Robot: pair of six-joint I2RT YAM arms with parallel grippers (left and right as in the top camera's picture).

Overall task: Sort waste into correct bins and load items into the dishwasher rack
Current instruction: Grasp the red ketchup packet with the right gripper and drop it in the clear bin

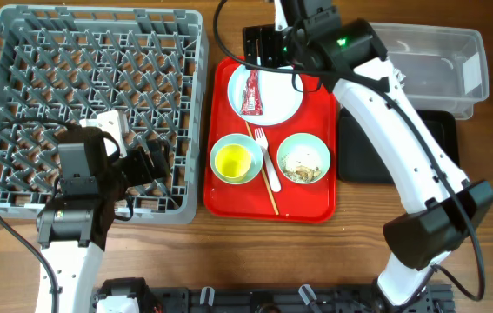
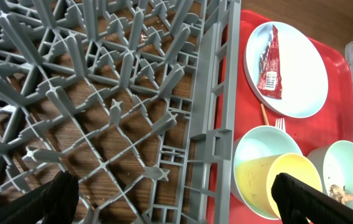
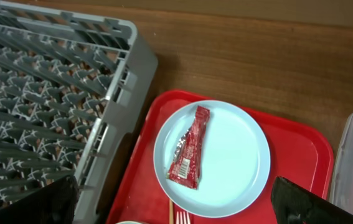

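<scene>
The grey dishwasher rack (image 1: 20, 52) fills the left. On the red tray (image 1: 316, 204) a pale plate (image 1: 283, 97) carries the red sachet (image 1: 252, 91). A yellow cup (image 1: 235, 159) sits in one blue bowl (image 1: 215, 170). The other bowl (image 1: 323, 146) holds whitish food scraps (image 1: 303, 167). A white fork (image 1: 264, 152) lies between the bowls. My left gripper (image 1: 146, 161) is open and empty over the rack's front right corner (image 2: 101, 93), beside the cup (image 2: 269, 183). My right gripper (image 1: 263, 42) is open and empty above the plate (image 3: 238, 155) and sachet (image 3: 190, 149). I cannot pick out a tissue.
A clear tub (image 1: 429, 61) stands at the back right, with a black tray (image 1: 363, 156) in front of it, partly under my right arm. A wooden chopstick (image 1: 269, 187) lies on the red tray by the fork. The rack's wall (image 3: 111, 118) stands close to the tray's left edge.
</scene>
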